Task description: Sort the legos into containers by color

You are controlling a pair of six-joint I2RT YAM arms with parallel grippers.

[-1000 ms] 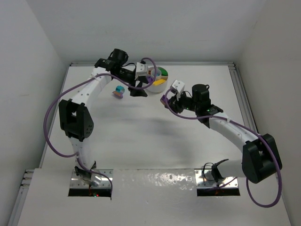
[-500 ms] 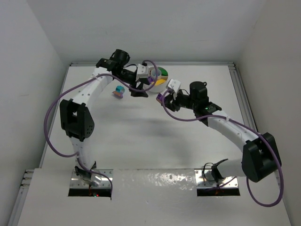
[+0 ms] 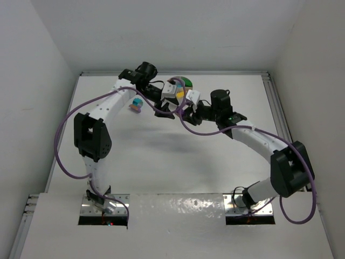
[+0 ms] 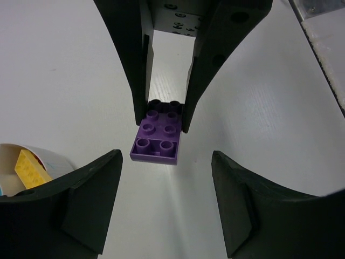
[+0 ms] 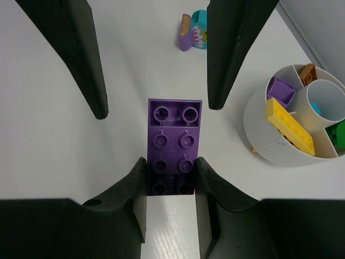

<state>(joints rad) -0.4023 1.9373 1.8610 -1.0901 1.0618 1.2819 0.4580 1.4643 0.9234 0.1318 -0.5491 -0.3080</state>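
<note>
**Table**: white; carries everything listed.

**Left arm**, **right arm**: both reach to the far side, wrists turned toward each other. A second ago they stand a little apart. Now the right arm is swung in beside the dish, and the two tools face each other closely.

**Dish**: white, compartmented, just off the right tool's flank. It holds a yellow brick, a purple piece and a green piece, each in its own section.

**Left tool**: spread wide and empty, fingers either side of the purple brick with clear gaps. It is probably waiting to receive the brick.

**Right tool**: narrow, clamped on one end of the purple brick. The other end is free, as suits a handover.

**Purple brick**: held clear of the table between the two tools. Whether its free end has quite entered the left tool's span is hard to judge.

**Loose pieces**: teal and purple, on the table beyond the left tool, not yet sorted.
</note>
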